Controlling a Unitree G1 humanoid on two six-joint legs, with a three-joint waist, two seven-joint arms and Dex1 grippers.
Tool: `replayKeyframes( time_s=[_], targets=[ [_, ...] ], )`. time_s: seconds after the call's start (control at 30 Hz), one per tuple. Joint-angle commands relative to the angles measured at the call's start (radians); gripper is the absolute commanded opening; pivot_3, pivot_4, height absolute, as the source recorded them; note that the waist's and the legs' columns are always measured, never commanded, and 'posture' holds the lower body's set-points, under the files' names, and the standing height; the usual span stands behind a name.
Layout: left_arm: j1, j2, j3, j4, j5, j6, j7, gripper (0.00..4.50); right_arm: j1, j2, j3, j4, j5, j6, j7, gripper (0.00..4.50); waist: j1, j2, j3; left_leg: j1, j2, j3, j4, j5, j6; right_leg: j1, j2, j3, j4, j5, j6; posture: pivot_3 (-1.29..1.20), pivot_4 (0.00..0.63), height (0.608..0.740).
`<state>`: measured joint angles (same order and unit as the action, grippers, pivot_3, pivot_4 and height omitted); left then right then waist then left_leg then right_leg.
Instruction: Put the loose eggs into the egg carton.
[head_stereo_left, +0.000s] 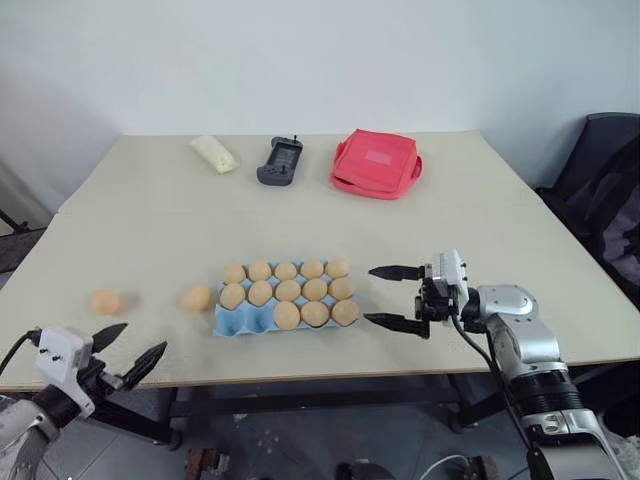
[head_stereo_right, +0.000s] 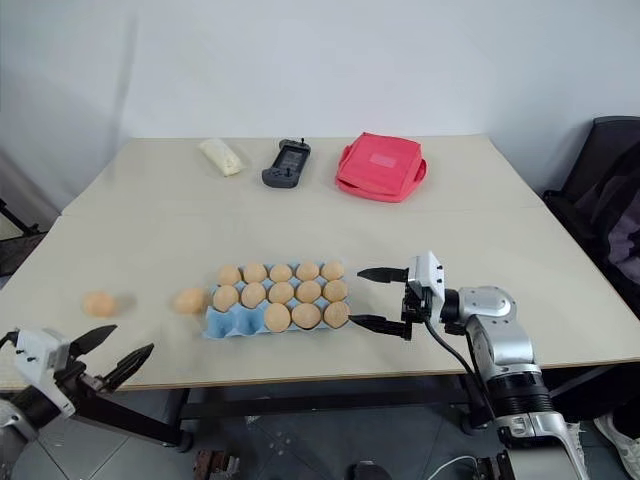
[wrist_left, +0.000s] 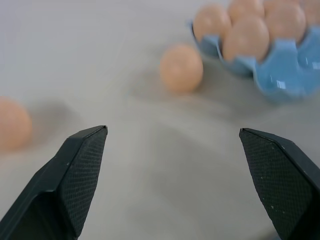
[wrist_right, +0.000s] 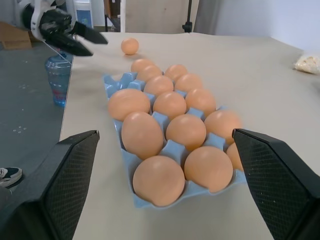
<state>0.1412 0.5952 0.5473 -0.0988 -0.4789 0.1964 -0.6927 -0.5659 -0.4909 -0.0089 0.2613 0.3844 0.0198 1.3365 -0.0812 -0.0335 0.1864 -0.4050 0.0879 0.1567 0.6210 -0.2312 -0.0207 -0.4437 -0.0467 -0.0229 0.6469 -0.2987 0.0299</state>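
Black fingers of your left gripper (head_stereo_left: 128, 352) stand wide apart and empty at the lower left of the head frame, above the table top just inside the near edge. Just above it, at left of centre, lie the two loose eggs still out: the far-left egg (head_stereo_left: 104, 301) by itself, and the second egg (head_stereo_left: 197, 297) just beside the carton's left end without clearly touching it.

At centre sits the egg carton (head_stereo_left: 238, 322), light blue and lidless, holding thirteen eggs by my count: the back and middle rows full, the front row filled in its three right-hand cups. Its two front-left cups (head_stereo_left: 243, 319) are bare, so by my reading the job is nearly done: two eggs out, two cups open.

Right of the carton, your right gripper (head_stereo_left: 395, 297) hovers just off its right end, pointing toward it, jaws wide and carrying nothing.

Along the top of the frame, well apart from the work, rest a pale yellow lump (head_stereo_left: 215, 153), a dark handheld device (head_stereo_left: 280, 161) and a red pouch (head_stereo_left: 376, 164). The pouch bears a pale patch; no writing or brand can be read anywhere.
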Motion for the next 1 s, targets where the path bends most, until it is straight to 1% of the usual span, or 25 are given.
replayKeyframes(
  time_s=[0.03,0.13,0.23,0.33,0.47,0.6,0.7,0.8,0.83,0.9,0.93,1.0],
  targets=[
    [-0.084,-0.010,-0.043,0.019,-0.005,0.014,0.028,4.50,0.013,-0.014,-0.013,-0.038,0.012,-0.011,-0.011,4.47,0.001,0.000,0.000,0.000,0.000,0.000,0.000,0.000,0.000,0.000,0.000,0.000,0.000,0.000,0.000,0.00,0.150,0.740],
    [-0.174,-0.008,-0.100,0.094,0.039,0.000,0.040,4.50,0.020,-0.015,-0.004,-0.054,0.008,-0.011,-0.016,4.47,0.001,0.000,0.000,0.000,0.000,0.000,0.000,0.000,0.001,0.000,0.001,0.000,0.001,0.000,0.001,0.00,0.150,0.740],
    [-0.268,-0.012,-0.159,0.198,0.089,-0.022,0.058,4.50,0.034,-0.016,0.005,-0.082,0.012,0.007,-0.025,4.47,0.000,0.000,0.000,0.000,0.000,0.001,0.000,0.003,0.004,0.000,0.002,0.001,0.000,0.001,0.001,0.00,0.150,0.740],
    [-0.336,-0.011,-0.202,0.301,0.150,-0.065,0.086,4.50,0.051,-0.013,0.007,-0.112,0.017,0.021,-0.042,4.47,-0.001,0.000,0.000,0.000,0.000,0.001,0.000,0.003,0.004,0.000,0.002,0.001,0.001,0.001,0.001,0.00,0.150,0.740],
    [-0.407,-0.036,-0.220,0.395,0.168,-0.109,0.104,4.50,0.077,-0.007,0.005,-0.153,0.023,0.041,-0.072,4.47,0.002,0.000,0.000,0.000,0.000,0.001,0.000,0.003,0.004,0.000,0.002,0.001,0.001,0.001,0.001,0.00,0.150,0.740],
    [-0.448,-0.061,-0.235,0.436,0.158,-0.118,0.085,4.50,0.097,-0.004,0.007,-0.184,0.028,0.057,-0.094,4.47,0.006,0.000,0.000,0.000,0.000,0.002,0.001,0.003,0.005,0.000,0.002,0.001,0.001,0.001,0.002,0.00,0.150,0.740],
    [-0.466,-0.069,-0.232,0.458,0.150,-0.126,0.068,3.96,0.109,0.000,0.009,-0.202,0.031,0.064,-0.109,4.50,0.008,0.000,0.000,0.000,0.000,0.002,0.002,0.003,0.005,0.000,0.002,0.001,0.002,0.001,0.002,0.00,0.150,0.740],
    [-0.474,-0.069,-0.223,0.474,0.135,-0.136,0.047,2.96,0.116,0.004,0.013,-0.214,0.033,0.069,-0.119,4.50,0.008,0.000,0.000,0.000,0.000,0.002,0.002,0.003,0.005,0.000,0.002,0.001,0.003,0.001,0.002,0.00,0.150,0.740],
    [-0.470,-0.066,-0.219,0.475,0.131,-0.140,0.039,2.74,0.118,0.005,0.014,-0.218,0.033,0.070,-0.122,4.50,0.008,0.000,0.000,0.000,0.000,0.002,0.002,0.003,0.005,0.000,0.002,0.001,0.003,0.001,0.002,0.00,0.150,0.740],
    [-0.457,-0.058,-0.209,0.469,0.125,-0.154,0.022,2.09,0.122,0.009,0.017,-0.225,0.034,0.072,-0.128,4.50,0.008,0.000,0.000,0.000,0.000,0.002,0.003,0.003,0.005,0.000,0.002,0.001,0.004,0.001,0.002,0.00,0.150,0.740],
    [-0.446,-0.055,-0.200,0.453,0.113,-0.156,0.009,1.87,0.123,0.010,0.018,-0.227,0.034,0.073,-0.131,4.50,0.008,0.000,0.000,0.000,0.000,0.002,0.004,0.003,0.005,0.000,0.002,0.001,0.004,0.001,0.002,0.00,0.150,0.740],
    [-0.421,-0.047,-0.181,0.399,0.080,-0.157,-0.023,1.87,0.125,0.010,0.020,-0.231,0.035,0.074,-0.135,4.50,0.006,0.000,0.000,0.000,0.000,0.002,0.004,0.003,0.005,0.000,0.002,0.001,0.005,0.001,0.002,0.00,0.150,0.740]
  ],
)
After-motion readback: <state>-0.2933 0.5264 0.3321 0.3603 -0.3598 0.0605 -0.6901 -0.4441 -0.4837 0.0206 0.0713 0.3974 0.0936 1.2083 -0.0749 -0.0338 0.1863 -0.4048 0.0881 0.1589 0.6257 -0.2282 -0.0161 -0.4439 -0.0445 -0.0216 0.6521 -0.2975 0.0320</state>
